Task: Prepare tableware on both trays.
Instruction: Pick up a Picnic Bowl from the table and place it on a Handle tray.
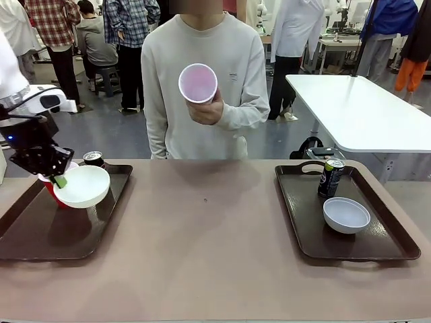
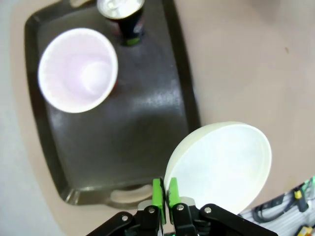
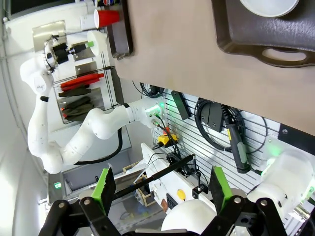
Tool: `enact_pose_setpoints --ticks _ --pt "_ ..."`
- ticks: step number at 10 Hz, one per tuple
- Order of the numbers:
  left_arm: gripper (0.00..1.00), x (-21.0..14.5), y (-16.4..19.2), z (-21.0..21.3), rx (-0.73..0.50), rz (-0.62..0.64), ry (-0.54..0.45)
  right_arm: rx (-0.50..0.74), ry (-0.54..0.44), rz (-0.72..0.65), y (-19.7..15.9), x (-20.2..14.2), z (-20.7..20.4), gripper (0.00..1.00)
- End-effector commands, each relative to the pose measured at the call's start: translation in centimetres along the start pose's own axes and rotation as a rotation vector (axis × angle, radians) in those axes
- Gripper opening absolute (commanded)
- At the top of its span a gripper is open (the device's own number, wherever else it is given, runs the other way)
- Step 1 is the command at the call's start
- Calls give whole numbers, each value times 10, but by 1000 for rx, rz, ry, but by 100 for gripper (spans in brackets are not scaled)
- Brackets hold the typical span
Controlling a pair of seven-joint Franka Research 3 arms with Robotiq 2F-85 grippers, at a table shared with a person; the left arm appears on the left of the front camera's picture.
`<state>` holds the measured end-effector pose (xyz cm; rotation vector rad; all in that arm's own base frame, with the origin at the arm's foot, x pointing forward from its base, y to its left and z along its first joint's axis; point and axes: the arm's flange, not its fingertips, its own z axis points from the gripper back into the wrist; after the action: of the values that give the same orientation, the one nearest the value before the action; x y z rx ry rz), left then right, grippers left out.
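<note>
The left gripper (image 2: 165, 196) has its jaws pinched on the rim of the cream-white bowl (image 1: 82, 186), tilted above the left tray (image 1: 40, 232). The right gripper (image 3: 160, 189) hangs beyond the counter (image 1: 209, 235) edge, jaws spread. Across the counter, a person's hand (image 1: 205, 111) holds a red cup (image 1: 198, 83).

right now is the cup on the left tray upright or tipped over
Upright. In the left wrist view the red cup shows its round white mouth facing up, standing on the left tray beside the can.
</note>
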<state>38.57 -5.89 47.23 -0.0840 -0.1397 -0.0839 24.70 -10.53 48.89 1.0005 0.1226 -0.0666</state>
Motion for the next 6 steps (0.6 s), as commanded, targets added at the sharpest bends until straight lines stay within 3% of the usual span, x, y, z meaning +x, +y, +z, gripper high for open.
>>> enact_pose_setpoints --ticks 1,6 --pt "6 -11 16 -15 30 30 -23 19 -12 -12 2 3 -1 100" --pt "6 -20 34 -78 126 89 81 19 -12 -12 2 3 -1 100"
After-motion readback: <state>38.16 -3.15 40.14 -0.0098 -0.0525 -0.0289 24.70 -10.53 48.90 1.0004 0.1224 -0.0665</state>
